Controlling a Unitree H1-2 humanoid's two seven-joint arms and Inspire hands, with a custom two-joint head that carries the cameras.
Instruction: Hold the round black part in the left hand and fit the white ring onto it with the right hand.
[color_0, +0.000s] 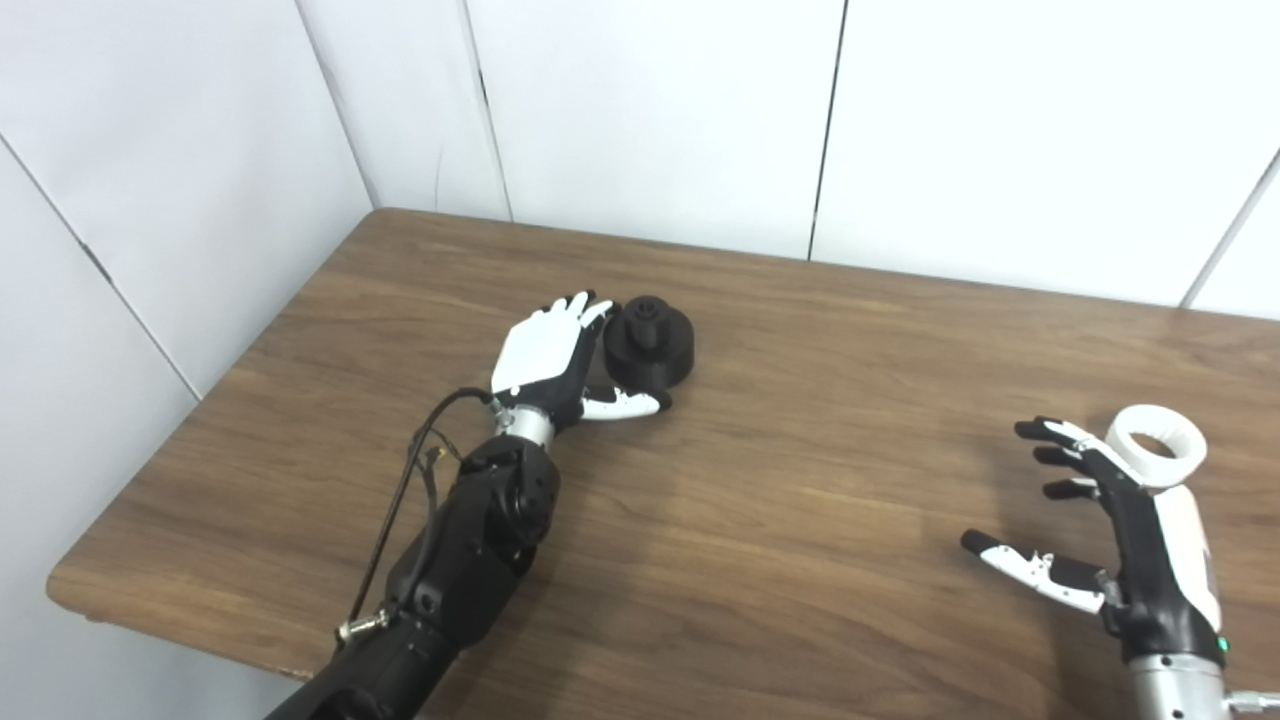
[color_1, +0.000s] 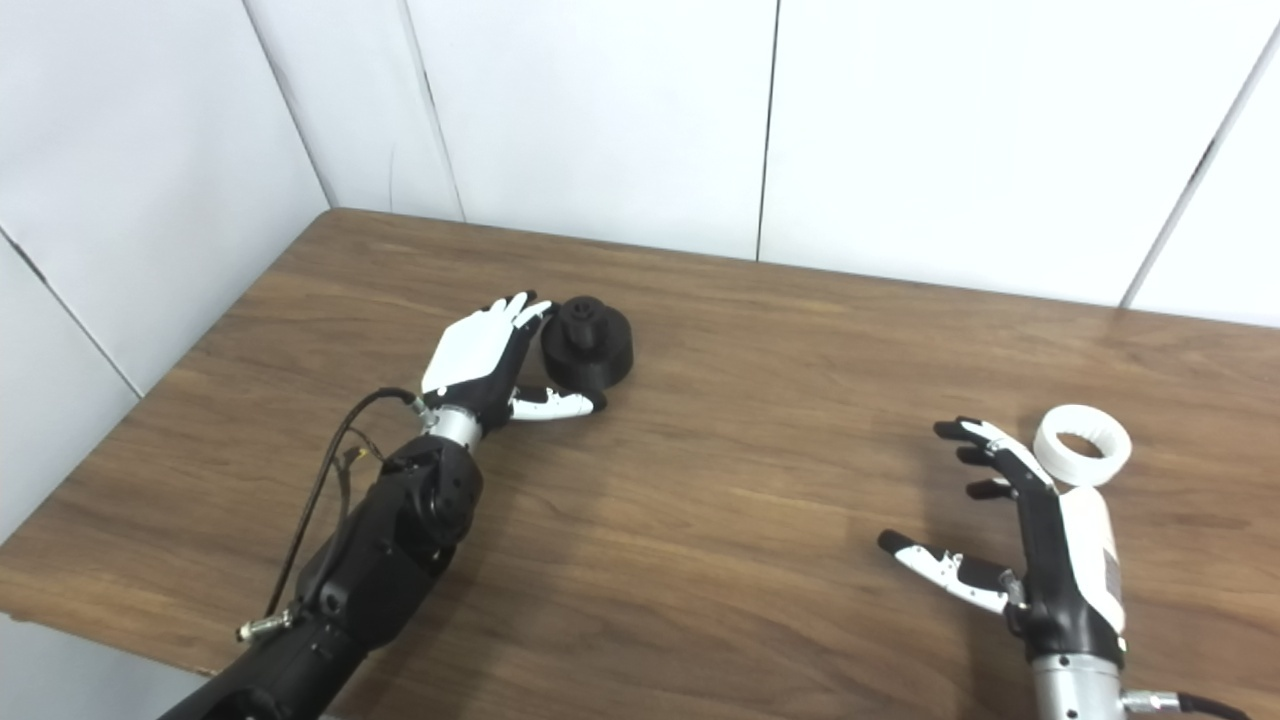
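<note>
Setting: white panelled walls behind our wooden table (color_0: 800, 560).
Left eye view, left hand (color_0: 545, 360): fingers spread around the round black part (color_0: 650, 342), thumb below it, not lifted; we cannot tell whether they touch it.
Left eye view, right hand (color_0: 1120, 530): spread and empty, just beside the white ring (color_0: 1160, 445).
Right eye view: the same layout; ring and black part lie well apart on the table.
Progress: we judge nothing is grasped; gripping, lifting and fitting all remain.
</note>
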